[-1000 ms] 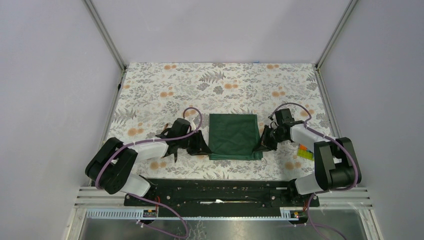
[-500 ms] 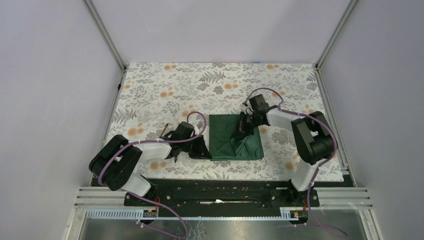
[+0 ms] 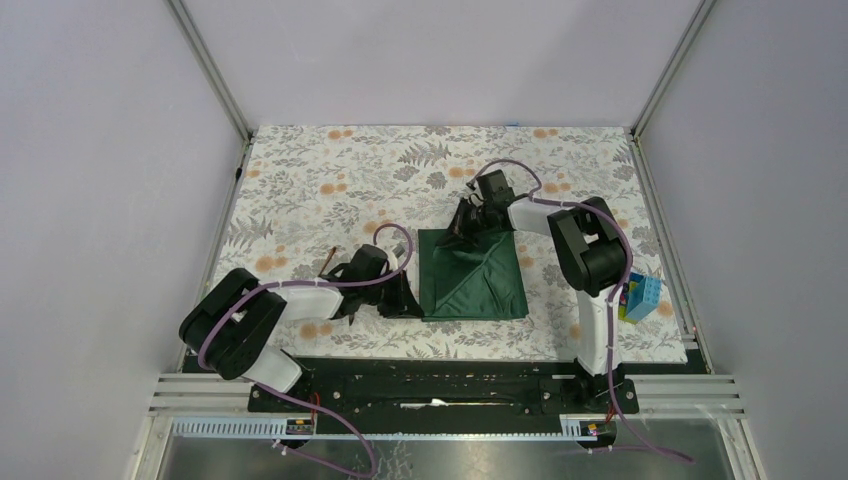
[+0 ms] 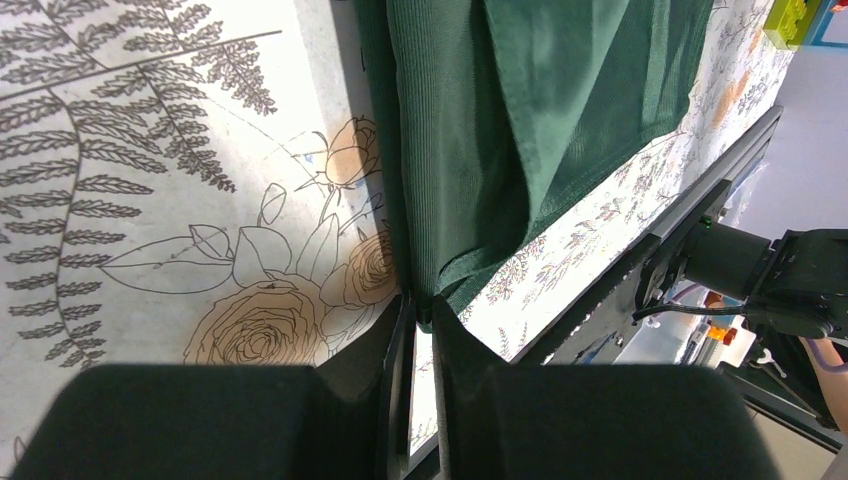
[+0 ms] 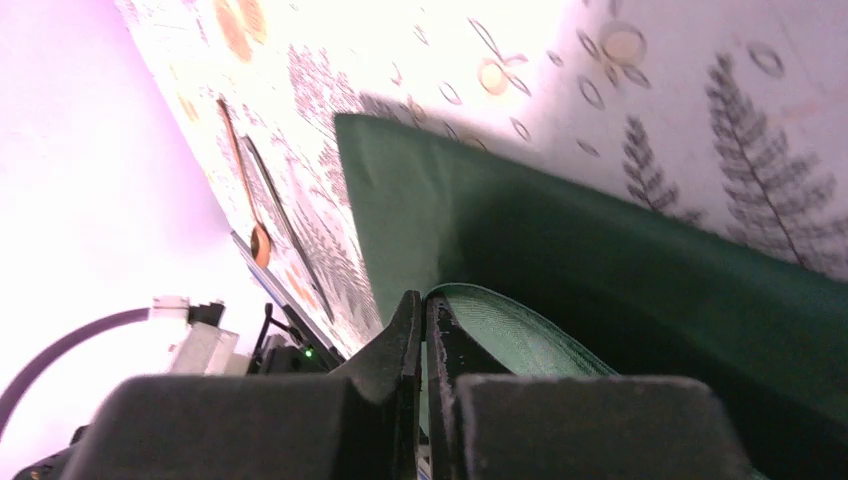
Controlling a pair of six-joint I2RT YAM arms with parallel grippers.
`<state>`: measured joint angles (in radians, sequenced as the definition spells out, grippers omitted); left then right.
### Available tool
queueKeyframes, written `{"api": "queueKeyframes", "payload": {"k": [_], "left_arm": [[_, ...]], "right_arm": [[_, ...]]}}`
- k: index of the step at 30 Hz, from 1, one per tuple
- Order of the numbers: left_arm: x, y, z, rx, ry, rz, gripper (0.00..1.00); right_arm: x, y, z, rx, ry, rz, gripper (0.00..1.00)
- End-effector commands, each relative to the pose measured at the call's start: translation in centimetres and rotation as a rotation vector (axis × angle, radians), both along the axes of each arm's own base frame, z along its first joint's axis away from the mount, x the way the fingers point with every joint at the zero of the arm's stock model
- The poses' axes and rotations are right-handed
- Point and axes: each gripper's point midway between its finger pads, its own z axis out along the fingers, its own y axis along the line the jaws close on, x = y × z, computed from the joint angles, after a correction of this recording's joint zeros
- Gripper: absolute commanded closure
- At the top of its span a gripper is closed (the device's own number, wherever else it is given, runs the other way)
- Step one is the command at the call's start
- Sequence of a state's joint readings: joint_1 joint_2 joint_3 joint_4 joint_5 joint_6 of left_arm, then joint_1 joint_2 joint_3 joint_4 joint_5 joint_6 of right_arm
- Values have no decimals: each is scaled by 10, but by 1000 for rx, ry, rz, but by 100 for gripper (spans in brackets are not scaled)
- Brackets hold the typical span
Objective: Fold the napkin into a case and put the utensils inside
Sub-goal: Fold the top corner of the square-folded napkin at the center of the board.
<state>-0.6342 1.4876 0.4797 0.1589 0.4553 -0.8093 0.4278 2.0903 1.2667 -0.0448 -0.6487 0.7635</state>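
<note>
The dark green cloth napkin [image 3: 480, 285] lies folded, one corner drawn diagonally far-left. The right gripper [image 3: 466, 226] is clamped on that corner; the left gripper [image 3: 409, 300], almost together, pinches the near-left edge.

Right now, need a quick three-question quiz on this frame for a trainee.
1. Which pincer pinches the lifted corner of the dark green cloth napkin?
2. True or false: the slim copper-coloured spoon already lies inside the napkin.
3. The bright multicoloured toy blocks sit: A) on the napkin; B) on the floral tablecloth near its right edge; C) at the far-left corner.
Key: 1, the right pincer, shut on it. 2, false: it lies on the tablecloth beside the napkin. 3, B.
</note>
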Motion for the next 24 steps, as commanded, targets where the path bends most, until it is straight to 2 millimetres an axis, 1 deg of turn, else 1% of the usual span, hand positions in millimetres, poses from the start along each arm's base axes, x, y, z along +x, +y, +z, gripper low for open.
{"api": "queueKeyframes", "payload": {"k": [1,7,15,17,19,21,24], "left_arm": [[-3,8,-10,38,-8,18,84],[-5,10,-10,38,-6,24,85],[-4,9,-8,32,-9,27,84],[-4,8,-6,29,-12,26,82],[-3,7,-3,22,-15,27,74],[-3,7,-1,18,-17,28,68],[-4,7,3,9,-19,30,66]], "right_arm": [[19,22,15,55,-40,6,100],[27,27,11,54,-45,7,100],[30,37,10,74,-46,34,100],[30,38,9,75,-44,39,100],[29,39,7,77,-45,46,100],[29,39,6,77,-42,49,100],[29,40,6,79,-42,50,100]]}}
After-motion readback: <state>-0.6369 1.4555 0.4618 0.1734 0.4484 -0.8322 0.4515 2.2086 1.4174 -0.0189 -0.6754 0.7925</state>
